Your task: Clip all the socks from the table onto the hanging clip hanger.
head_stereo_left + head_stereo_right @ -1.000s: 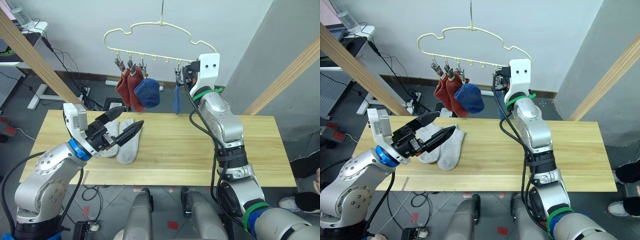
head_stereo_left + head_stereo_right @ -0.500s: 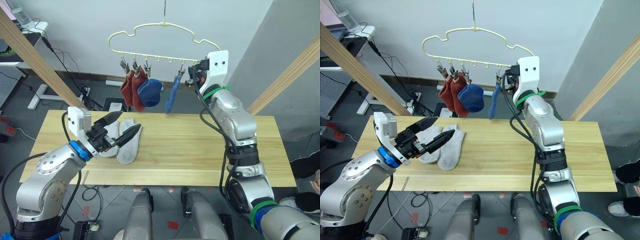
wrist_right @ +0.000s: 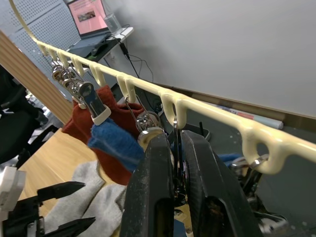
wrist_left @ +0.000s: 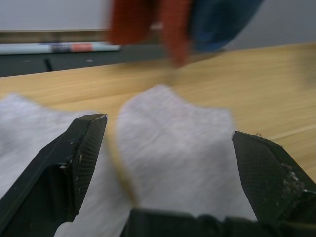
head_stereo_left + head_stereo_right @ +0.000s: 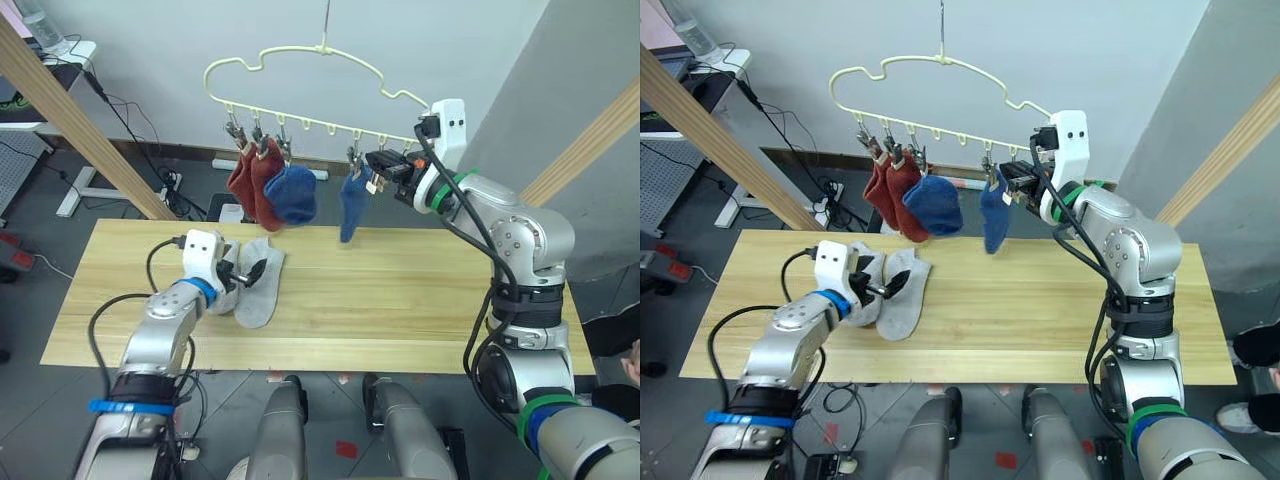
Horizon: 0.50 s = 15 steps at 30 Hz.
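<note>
The left claw (image 5: pixel 250 272) sits low on the table (image 5: pixel 400 300), toward its back edge on the left, with its two black fingers (image 4: pixel 79 153) spread wide open. Two grey socks (image 5: pixel 258 288) lie flat on the wood, side by side and touching, right in front of that claw. In the left wrist view one grey sock (image 4: pixel 173 148) sits in the gap between the open fingers, so the claw is set around it but has not pinched it yet. These socks look soft, light and floppy. They will bend and sag when picked up, and they should not slip much or break. I think the best place to grab is the open top edge, so some cloth sticks out for a clip to bite. Farther back and higher up hangs the yellow hanger (image 5: pixel 300 60). Two red socks (image 5: pixel 250 180) and a blue sock (image 5: pixel 292 195) hang bunched at its left end. A second blue sock (image 5: pixel 350 205) hangs farther along the bar. The right claw (image 3: pixel 175 158) is up by that sock, and its fingers are pressed together on a clip (image 3: pixel 148 129) on the bar. Four socks are up, so the two grey ones are left to do.
</note>
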### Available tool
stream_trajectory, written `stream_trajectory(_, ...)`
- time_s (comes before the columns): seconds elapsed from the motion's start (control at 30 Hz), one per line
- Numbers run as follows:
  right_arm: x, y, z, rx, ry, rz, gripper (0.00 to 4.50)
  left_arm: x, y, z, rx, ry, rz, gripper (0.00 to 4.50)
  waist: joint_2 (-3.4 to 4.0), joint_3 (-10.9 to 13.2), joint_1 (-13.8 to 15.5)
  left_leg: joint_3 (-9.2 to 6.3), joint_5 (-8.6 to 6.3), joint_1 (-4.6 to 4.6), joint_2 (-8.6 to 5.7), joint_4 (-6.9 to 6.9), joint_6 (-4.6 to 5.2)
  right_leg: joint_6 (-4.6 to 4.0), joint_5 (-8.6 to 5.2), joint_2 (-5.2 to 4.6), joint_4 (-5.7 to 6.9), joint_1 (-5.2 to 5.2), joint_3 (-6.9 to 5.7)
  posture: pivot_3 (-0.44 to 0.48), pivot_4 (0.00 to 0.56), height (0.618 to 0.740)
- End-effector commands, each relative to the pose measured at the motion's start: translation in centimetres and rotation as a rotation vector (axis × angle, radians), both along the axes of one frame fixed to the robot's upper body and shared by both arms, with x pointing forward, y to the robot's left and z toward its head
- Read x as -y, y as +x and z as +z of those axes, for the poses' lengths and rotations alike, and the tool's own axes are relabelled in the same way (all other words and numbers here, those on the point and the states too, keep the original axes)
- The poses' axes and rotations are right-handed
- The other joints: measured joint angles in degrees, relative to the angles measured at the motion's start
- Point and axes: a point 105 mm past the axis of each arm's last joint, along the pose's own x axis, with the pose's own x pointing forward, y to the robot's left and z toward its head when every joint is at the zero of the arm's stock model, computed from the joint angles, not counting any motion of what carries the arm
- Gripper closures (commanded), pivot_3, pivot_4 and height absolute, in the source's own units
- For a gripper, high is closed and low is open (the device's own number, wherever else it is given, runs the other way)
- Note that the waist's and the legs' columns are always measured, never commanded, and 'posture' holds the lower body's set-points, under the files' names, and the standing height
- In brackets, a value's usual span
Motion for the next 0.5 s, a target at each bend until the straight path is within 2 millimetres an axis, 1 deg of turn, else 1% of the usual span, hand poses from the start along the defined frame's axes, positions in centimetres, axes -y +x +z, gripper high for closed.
stream_trajectory(0.03,-0.1,-0.6,1.0,0.045,-0.01,0.005,4.46,0.3,0.2,0.0,0.002,0.026,-0.031,0.0,0.0,0.0,-0.2,0.01,0.0,-0.01,0.0,0.0,0.0,0.0,0.0,0.0,-0.02,0.0,0.02,-0.01,0.366,0.74)
stream_trajectory(0.17,-0.2,-0.5,0.9,0.042,0.0,-0.005,4.46,1.1,0.3,-1.1,-0.039,0.034,-0.07,0.0,0.0,0.0,-0.8,0.01,-0.01,-0.01,0.01,0.0,0.02,0.0,0.0,0.0,-0.04,0.0,0.01,-0.018,0.365,0.74)
stream_trajectory(0.23,-0.2,-0.6,1.0,0.044,0.0,-0.008,4.46,1.0,0.3,-2.2,-0.064,0.11,-0.079,0.0,0.0,0.0,-1.0,-0.01,-0.01,-0.01,0.01,0.01,0.02,0.0,0.0,0.0,-0.03,0.01,0.01,-0.023,0.362,0.74)
stream_trajectory(0.3,-0.2,-0.6,1.0,0.044,0.001,-0.012,4.46,0.9,0.4,-2.6,-0.062,0.152,-0.07,0.0,0.0,0.0,-1.1,-0.01,-0.01,-0.01,0.0,0.02,0.02,0.01,0.01,0.0,-0.03,0.01,0.01,-0.027,0.361,0.74)
stream_trajectory(0.37,-0.2,-0.6,1.1,0.046,0.0,-0.015,4.46,1.2,0.5,-3.0,-0.065,0.193,-0.089,0.0,0.0,0.0,-1.1,-0.01,-0.01,-0.01,0.01,0.02,0.02,0.02,0.01,0.0,-0.02,0.02,0.01,-0.035,0.361,0.74)
stream_trajectory(0.43,-0.1,-0.6,1.1,0.045,0.0,-0.018,4.46,1.5,0.6,-3.5,-0.088,0.166,-0.082,0.0,0.0,0.0,-1.1,-0.02,-0.01,0.0,0.0,0.03,0.02,0.02,0.01,0.0,-0.01,0.02,0.0,-0.039,0.362,0.74)
stream_trajectory(0.5,-0.1,-0.7,1.0,0.04,0.0,-0.02,4.46,1.7,0.6,-3.6,-0.098,0.15,-0.086,0.38,0.0,0.0,-1.1,-0.01,-0.01,0.0,0.0,0.04,0.02,0.02,0.01,-0.01,0.0,0.02,0.01,-0.04,0.363,0.74)
